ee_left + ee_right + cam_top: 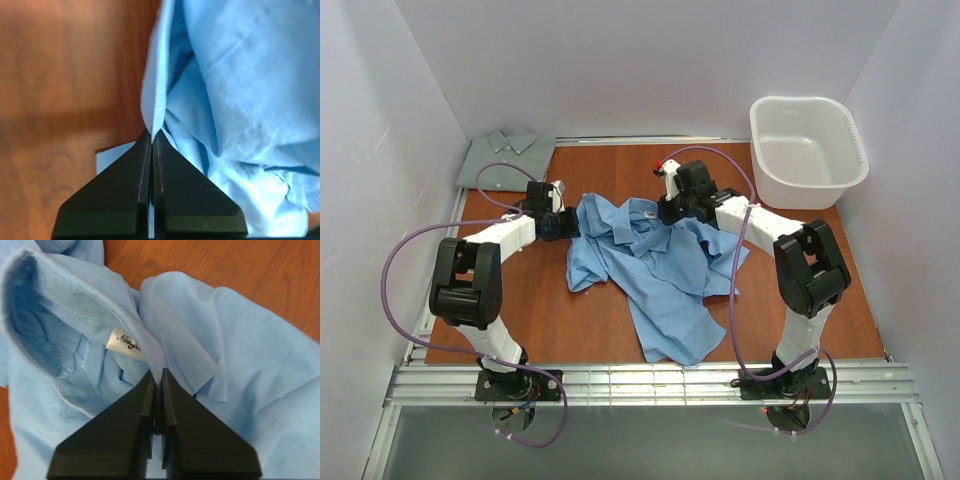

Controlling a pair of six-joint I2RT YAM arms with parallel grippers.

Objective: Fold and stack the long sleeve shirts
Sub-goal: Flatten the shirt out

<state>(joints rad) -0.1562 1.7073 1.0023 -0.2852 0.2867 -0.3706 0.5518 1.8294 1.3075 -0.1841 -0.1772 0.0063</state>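
Sky-blue shirt (pixel 655 275) lies crumpled in the middle of the table (pixel 550 320), its sleeves lost in the folds from where I watch. My left gripper (pixel 151 134) pinches its side hem tight, and my right gripper (pixel 157 372) is closed on cloth by the collar label (pixel 125 344), whose print a fold cuts off. The grey-green shirt (pixel 505 155) sits folded at the far-left corner.

Before you stood a reddish-brown wood-grain tabletop (pixel 550 320), plain white walls (pixel 620 60) that closed it in on your left, back and right, a ribbed aluminium rail (pixel 650 383) that ran along your near edge, a dull grey floor strip (pixel 650 440) below it, even diffuse light, soft shadows.
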